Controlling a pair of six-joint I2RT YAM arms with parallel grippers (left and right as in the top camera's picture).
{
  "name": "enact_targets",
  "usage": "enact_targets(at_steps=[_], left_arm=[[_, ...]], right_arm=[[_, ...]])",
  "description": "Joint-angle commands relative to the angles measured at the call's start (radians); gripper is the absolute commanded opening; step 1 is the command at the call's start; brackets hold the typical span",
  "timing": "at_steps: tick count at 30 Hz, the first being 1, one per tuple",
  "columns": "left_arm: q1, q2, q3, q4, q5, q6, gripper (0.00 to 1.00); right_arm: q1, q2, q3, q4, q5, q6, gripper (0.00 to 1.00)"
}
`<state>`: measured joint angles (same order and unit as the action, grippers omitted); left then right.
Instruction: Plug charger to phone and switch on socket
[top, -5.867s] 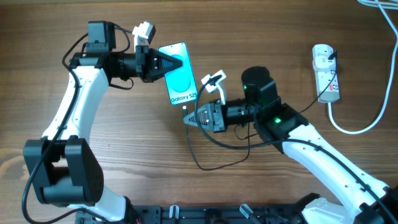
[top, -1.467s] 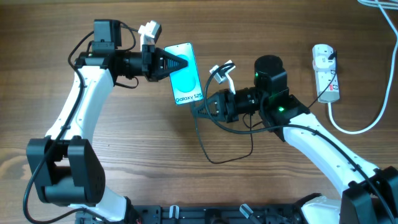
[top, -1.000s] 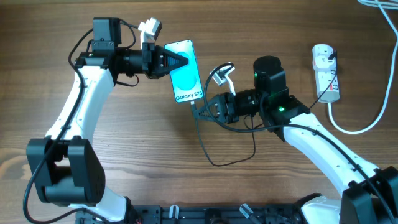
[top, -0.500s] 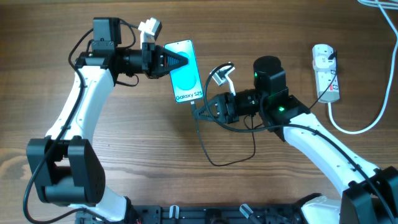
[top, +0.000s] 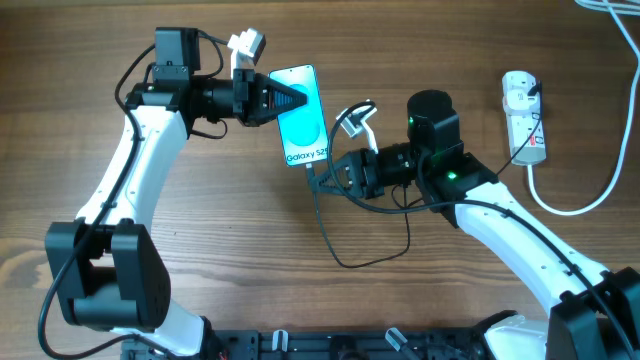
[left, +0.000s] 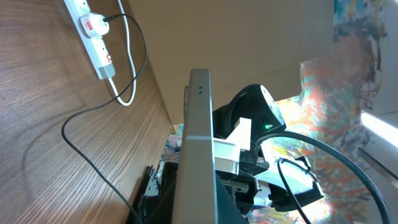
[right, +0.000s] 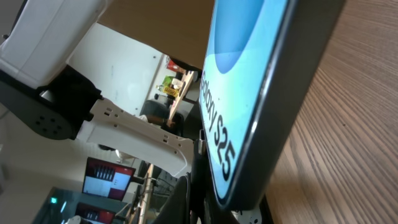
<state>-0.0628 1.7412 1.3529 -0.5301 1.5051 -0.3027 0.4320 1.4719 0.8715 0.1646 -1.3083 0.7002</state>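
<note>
Lining the connector up with the port in the bottom edge of the phone (top: 304, 115) looks like the step in hand. To do it well, the right arm should push along the phone's long axis. Any sideways lean would likely scrape the tip against the frame or twist the phone out of its grip. The left arm should only brace.

The left fingers (top: 290, 100) are closed tight on the phone's upper end and hold it above the tabletop (top: 230, 250). The screen faces up; the left wrist view shows it edge-on.

The right fingers (top: 325, 180) are pinched shut on the tip end of the charger (top: 335, 250), just beside the phone's lower edge. I cannot tell whether the tip is seated. Its slack loops on the wood below.

The socket (top: 524, 118) lies well apart at the far right, its switch untouched, with the black plug head apparently already in it.
</note>
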Motion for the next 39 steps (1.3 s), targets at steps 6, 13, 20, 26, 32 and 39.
enact_targets(at_steps=[6, 13, 20, 26, 32, 39], left_arm=[[0.015, -0.008, 0.007, -0.003, 0.051, -0.021, 0.04], [0.015, -0.008, 0.007, -0.003, 0.051, -0.047, 0.04], [0.014, -0.008, 0.007, -0.003, 0.055, -0.046, 0.04], [-0.018, -0.008, 0.007, 0.000, 0.054, -0.032, 0.04], [-0.024, -0.008, 0.007, 0.000, 0.055, -0.019, 0.04], [-0.034, -0.008, 0.007, 0.000, 0.055, -0.020, 0.04]], right_arm=[[-0.005, 0.011, 0.004, 0.002, 0.029, 0.006, 0.04], [-0.005, 0.011, 0.004, -0.002, 0.029, 0.006, 0.04], [-0.005, 0.011, 0.004, -0.001, 0.034, 0.006, 0.04], [-0.005, 0.011, 0.004, 0.008, 0.037, 0.007, 0.04], [-0.047, 0.011, 0.004, 0.016, 0.037, 0.018, 0.04], [-0.082, 0.011, 0.004, 0.124, 0.064, 0.092, 0.04]])
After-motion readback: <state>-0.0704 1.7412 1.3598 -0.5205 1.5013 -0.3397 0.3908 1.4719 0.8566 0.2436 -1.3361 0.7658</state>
